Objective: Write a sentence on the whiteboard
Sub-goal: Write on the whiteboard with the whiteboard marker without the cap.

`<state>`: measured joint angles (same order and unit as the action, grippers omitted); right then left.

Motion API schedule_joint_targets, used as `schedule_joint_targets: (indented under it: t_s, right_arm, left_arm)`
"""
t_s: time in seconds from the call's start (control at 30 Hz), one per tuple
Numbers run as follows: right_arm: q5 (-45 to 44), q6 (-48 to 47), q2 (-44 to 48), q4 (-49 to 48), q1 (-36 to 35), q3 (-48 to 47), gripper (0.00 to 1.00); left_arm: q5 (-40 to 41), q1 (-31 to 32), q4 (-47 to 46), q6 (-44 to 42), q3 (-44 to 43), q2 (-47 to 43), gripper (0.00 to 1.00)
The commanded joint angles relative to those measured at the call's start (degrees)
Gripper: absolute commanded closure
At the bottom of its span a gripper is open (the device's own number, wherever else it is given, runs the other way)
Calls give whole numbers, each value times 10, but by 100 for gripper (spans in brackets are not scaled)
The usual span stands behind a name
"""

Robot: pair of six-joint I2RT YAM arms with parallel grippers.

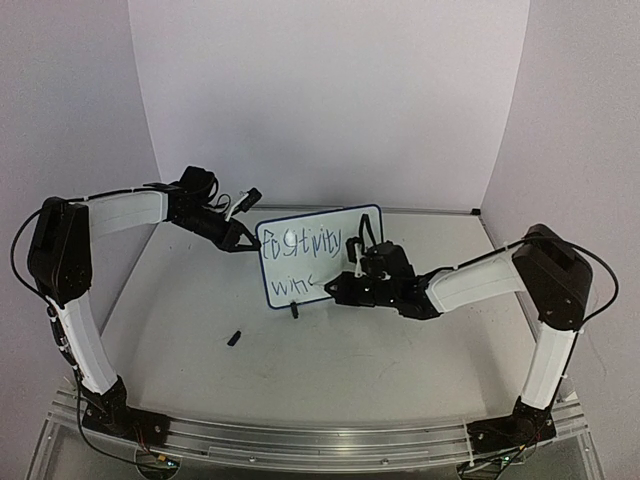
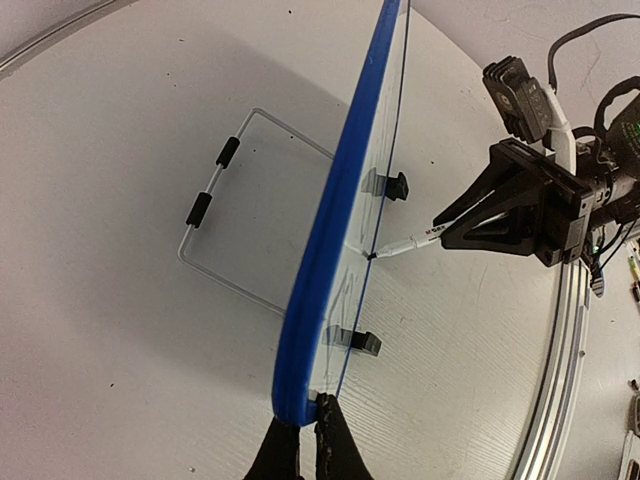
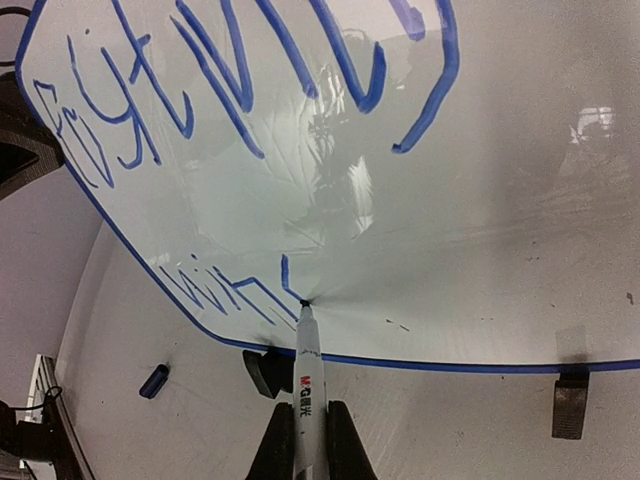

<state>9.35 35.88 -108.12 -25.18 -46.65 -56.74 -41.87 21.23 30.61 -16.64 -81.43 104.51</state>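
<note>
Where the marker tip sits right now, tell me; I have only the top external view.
Observer: In the right wrist view the marker has its tip touching the whiteboard, at the end of the lower line of the sentence.
Operator: Now report the left tool's grip.
Observer: In the left wrist view the left tool is shut on the whiteboard's blue frame, pinching it at the edge nearest that camera.
</note>
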Motion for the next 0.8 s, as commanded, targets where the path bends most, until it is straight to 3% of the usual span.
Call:
schedule_joint_targets:
  t_s: [0.0,0.77]
  right_arm:
    - [-49,6,22,13,5,13,100]
    - [-4,-7,-16,27,1,-20,100]
  left_arm:
    - [20,3,10,-23,-15,-16,100]
    - [18,4,10,-23,-15,-16,100]
